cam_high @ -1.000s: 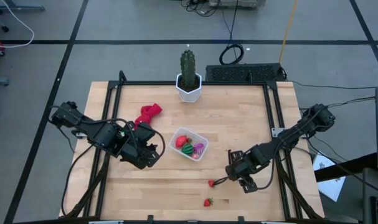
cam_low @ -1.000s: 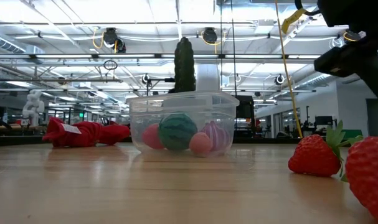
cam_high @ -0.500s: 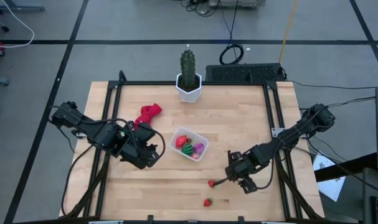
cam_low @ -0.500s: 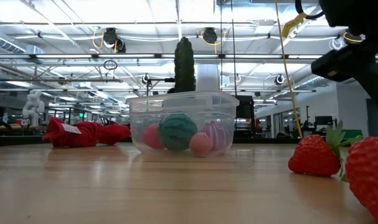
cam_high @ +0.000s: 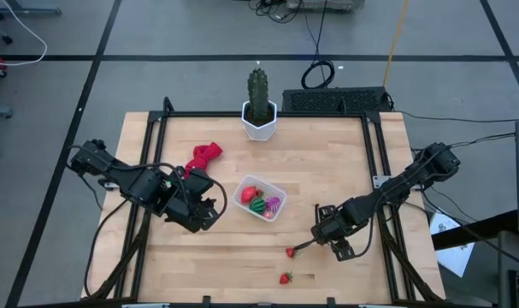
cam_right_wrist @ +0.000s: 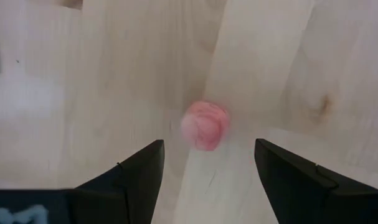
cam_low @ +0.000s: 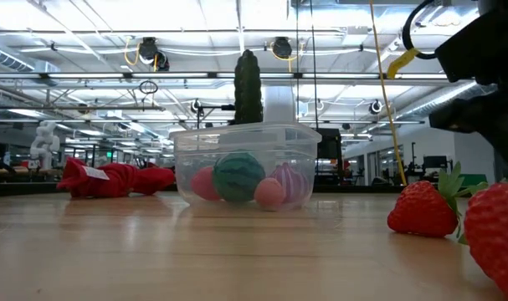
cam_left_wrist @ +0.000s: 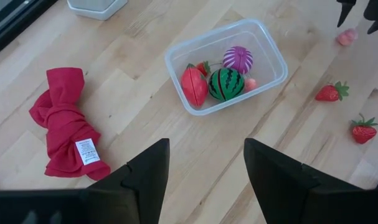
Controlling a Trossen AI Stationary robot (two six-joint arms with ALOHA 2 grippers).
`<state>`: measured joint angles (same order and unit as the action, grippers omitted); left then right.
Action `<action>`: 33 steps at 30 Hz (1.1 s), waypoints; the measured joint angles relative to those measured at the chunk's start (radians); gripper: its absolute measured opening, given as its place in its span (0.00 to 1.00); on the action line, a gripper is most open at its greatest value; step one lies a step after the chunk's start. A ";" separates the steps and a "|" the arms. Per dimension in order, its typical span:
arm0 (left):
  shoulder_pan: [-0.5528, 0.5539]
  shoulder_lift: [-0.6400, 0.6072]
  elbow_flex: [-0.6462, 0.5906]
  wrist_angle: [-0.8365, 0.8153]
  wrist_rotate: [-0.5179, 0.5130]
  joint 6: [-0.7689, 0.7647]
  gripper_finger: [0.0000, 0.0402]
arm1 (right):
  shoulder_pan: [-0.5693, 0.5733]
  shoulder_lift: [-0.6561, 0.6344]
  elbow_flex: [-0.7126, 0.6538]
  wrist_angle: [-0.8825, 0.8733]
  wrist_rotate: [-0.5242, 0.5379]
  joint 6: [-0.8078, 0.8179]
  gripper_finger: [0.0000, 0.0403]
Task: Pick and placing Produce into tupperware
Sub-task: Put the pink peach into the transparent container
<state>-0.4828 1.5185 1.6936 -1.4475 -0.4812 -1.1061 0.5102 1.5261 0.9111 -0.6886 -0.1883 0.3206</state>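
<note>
The clear tupperware (cam_high: 260, 198) (cam_low: 245, 134) stands mid-table and holds a red oval (cam_left_wrist: 194, 85), a green striped ball (cam_left_wrist: 225, 83), a purple ball (cam_left_wrist: 238, 59) and a small pink piece. Two strawberries (cam_high: 290, 251) (cam_high: 286, 277) lie on the wood nearer the front edge. A pink bit (cam_right_wrist: 204, 124) lies on the table, right of the tub. My right gripper (cam_right_wrist: 207, 146) (cam_high: 321, 222) hovers open above it, a finger on either side, touching nothing. My left gripper (cam_left_wrist: 204, 149) (cam_high: 209, 214) waits open, left of the tub.
A red cloth (cam_high: 203, 156) lies bunched left of the tub. A green cactus in a white pot (cam_high: 258, 107) stands at the far edge. Black frame rails run along the table's sides. Bare wood lies between the tub and the strawberries.
My right gripper has shifted a little toward the table's right edge and come lower over the pink bit. Its fingers have stayed apart. The produce and tub have not moved.
</note>
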 joint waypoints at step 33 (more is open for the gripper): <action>0.057 0.000 0.000 0.001 0.004 0.030 0.52 | 0.000 0.000 -0.132 0.232 -0.001 -0.053 0.60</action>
<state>-0.4259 1.5185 1.6936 -1.4467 -0.4769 -1.0762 0.5102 1.5261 0.7788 -0.4563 -0.1894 0.2676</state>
